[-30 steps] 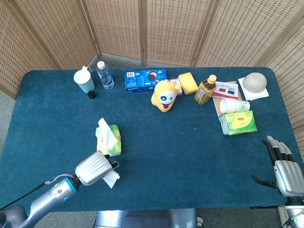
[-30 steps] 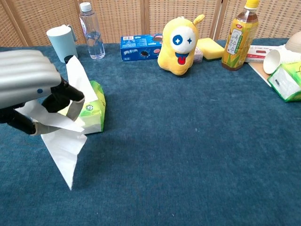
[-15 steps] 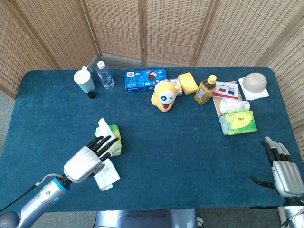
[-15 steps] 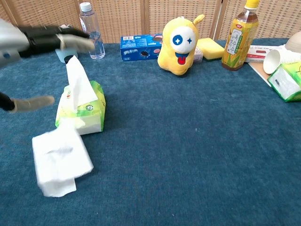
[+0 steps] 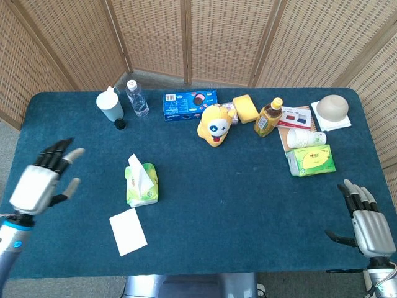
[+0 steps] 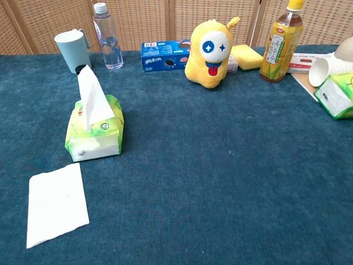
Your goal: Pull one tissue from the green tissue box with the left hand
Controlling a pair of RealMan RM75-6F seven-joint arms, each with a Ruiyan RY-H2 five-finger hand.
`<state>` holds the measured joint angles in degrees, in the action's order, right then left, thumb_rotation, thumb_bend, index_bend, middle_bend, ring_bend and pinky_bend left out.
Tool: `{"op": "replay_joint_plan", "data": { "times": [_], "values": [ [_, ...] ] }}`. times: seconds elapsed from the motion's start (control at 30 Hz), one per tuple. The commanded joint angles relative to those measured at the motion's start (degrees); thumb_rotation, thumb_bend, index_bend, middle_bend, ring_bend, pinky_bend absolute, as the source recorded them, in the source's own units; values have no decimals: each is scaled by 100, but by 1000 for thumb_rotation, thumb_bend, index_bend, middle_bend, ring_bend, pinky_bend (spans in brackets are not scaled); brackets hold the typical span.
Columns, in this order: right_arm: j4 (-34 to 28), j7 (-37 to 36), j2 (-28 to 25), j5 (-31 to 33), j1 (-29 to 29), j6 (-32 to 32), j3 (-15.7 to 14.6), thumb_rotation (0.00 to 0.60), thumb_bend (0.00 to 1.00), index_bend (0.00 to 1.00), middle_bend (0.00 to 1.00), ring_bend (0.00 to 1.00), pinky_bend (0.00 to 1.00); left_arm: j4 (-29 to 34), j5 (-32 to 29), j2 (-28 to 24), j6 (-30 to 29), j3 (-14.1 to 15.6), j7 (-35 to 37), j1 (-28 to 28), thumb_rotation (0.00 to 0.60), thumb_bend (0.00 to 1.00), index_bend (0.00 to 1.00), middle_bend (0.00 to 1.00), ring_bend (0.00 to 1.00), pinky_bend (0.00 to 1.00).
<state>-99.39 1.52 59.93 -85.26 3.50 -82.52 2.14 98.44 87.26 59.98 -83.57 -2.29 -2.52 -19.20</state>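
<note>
The green tissue box [image 5: 142,185] [image 6: 95,135] sits left of the table's middle, with a white tissue [image 6: 91,96] standing up from its slot. One pulled tissue [image 5: 128,231] [image 6: 57,203] lies flat on the blue cloth just in front of the box. My left hand [image 5: 43,182] hovers at the table's left edge, well away from the box, fingers spread and holding nothing. My right hand [image 5: 366,223] hovers open at the front right corner. The chest view shows neither hand.
Along the back stand a pale cup [image 5: 110,105], a water bottle [image 5: 137,97], a blue snack box [image 5: 189,104], a yellow plush toy [image 5: 215,123], a sponge [image 5: 245,108] and a tea bottle [image 5: 268,117]. A second green tissue pack [image 5: 312,160] and paper cups [image 5: 305,137] sit right.
My left hand let go of the tissue, opened and swung away to the left edge. The tissue dropped and now lies flat in front of the box.
</note>
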Motion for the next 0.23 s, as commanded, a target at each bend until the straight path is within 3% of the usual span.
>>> {"op": "replay_joint_plan", "data": {
  "times": [0.03, 0.23],
  "values": [
    [108, 284, 126, 118, -14, -123, 101, 558, 0, 0, 0, 0, 0, -232, -458, -99, -329, 101, 260, 551, 600, 394, 137, 0, 0, 94],
    [216, 526, 247, 151, -54, -319, 184, 557, 0, 0, 0, 0, 0, -107, -662, -152, -421, 235, 281, 928, 600, 394, 137, 0, 0, 81]
  ]
}}
